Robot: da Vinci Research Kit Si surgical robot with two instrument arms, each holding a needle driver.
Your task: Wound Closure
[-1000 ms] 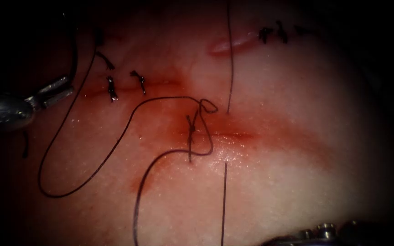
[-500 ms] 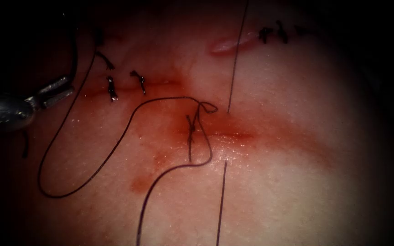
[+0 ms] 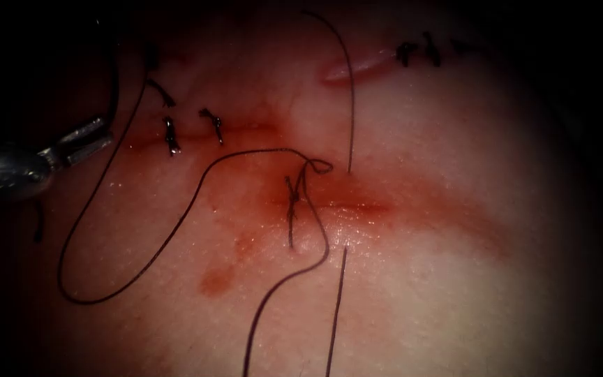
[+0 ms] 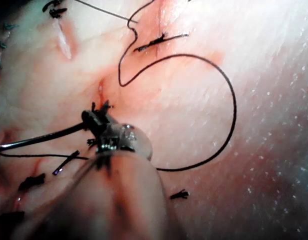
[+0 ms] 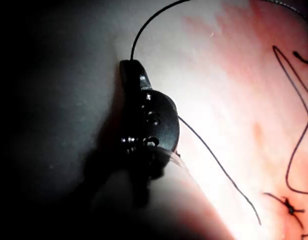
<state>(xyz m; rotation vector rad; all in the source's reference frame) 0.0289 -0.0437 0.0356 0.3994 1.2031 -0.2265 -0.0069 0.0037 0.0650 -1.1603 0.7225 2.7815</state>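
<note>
While our left tool (image 3: 82, 142) grips the needle left of the cut (image 3: 343, 206) | our right tool (image 5: 132, 70) clamps thread | needle seen.

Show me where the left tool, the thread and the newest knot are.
left tool (image 3: 85, 142), endoscope view: midway between its fingertips, left of the cut.
thread (image 3: 134, 274), endoscope view: on the big loop lying on the tissue.
newest knot (image 3: 293, 199), endoscope view: on the dark tied strands over the cut.
</note>
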